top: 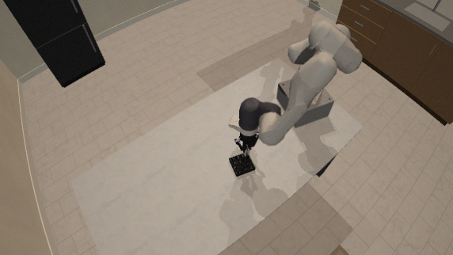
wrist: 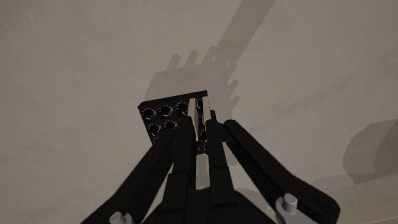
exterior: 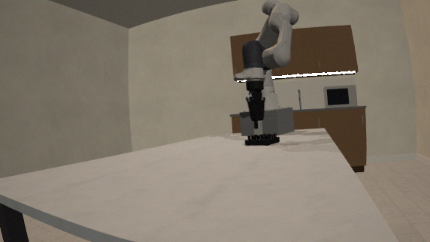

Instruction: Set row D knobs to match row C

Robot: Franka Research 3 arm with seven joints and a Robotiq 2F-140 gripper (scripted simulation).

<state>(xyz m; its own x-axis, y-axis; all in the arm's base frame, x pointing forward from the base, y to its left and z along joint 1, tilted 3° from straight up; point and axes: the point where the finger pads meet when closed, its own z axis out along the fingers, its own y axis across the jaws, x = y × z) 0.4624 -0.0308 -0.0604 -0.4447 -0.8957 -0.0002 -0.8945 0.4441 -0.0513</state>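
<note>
The black knob box (top: 243, 165) (exterior: 261, 142) (wrist: 172, 99) stands flat on the table, its rows of dark knobs upward. Some knobs with white tick marks show in the wrist view. The fingers hide much of the rest. The printed names and most pointer lines are too small or dark to read. My gripper (top: 245, 154) (exterior: 258, 132) (wrist: 200, 106) points down over a corner of the box. Its fingers stand a narrow gap apart, around what looks like the corner knob, and appear shut on it. Which named knob it is cannot be told.
The pale table (top: 158, 170) (exterior: 188, 188) holds the box and the arm's grey base block (top: 313, 115) (exterior: 283, 120). The arm's shadows fall on the table beside the box. A brown kitchen counter (top: 404, 59) (exterior: 334, 135) stands beyond the base.
</note>
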